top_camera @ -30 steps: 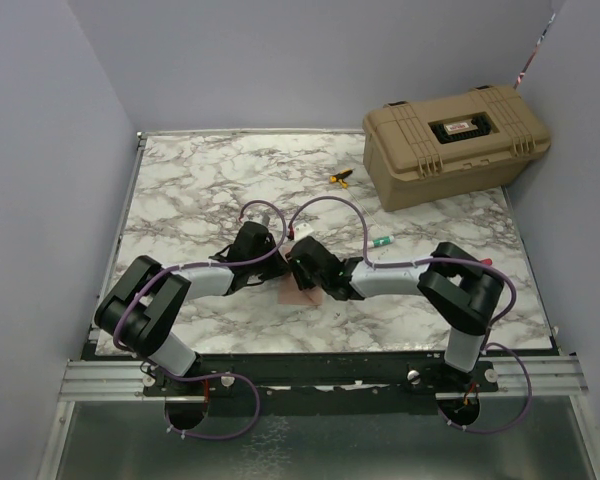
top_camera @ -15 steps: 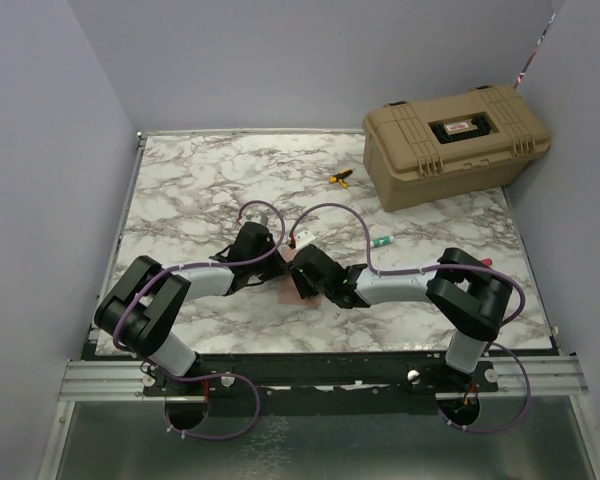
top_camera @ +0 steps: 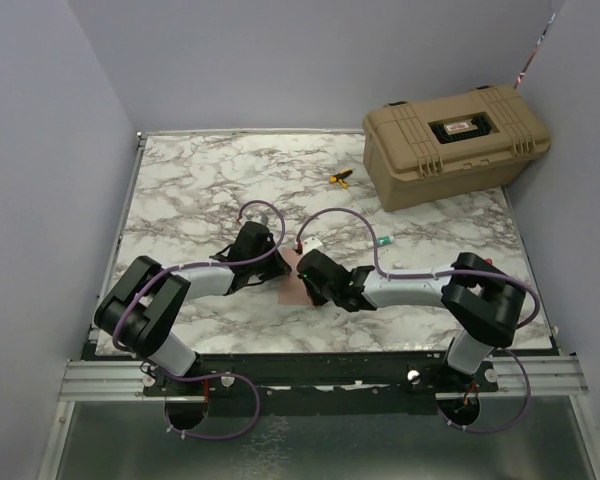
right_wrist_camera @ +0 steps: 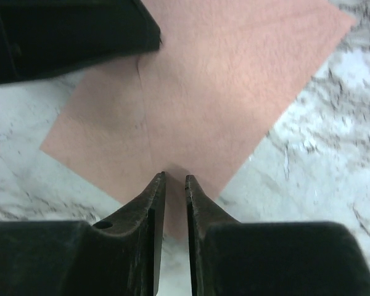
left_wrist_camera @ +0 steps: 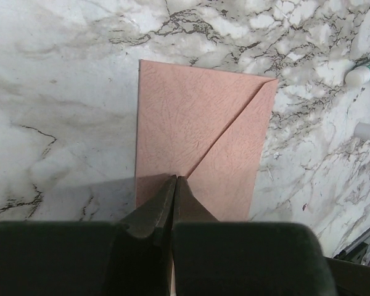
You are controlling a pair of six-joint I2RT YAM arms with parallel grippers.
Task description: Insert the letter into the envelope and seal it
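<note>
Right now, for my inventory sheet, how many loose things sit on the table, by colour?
Salmon: 1, the envelope
Tan: 1, the case
Yellow: 1, a small item
White: 2, a green-ended tube and a cap
Red: 1, a small item
Total: 6

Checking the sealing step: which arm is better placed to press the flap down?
Probably left: the left gripper, shut, rests on the envelope at the tip of its flap. The right gripper, slightly open, sits at the envelope's edge.
</note>
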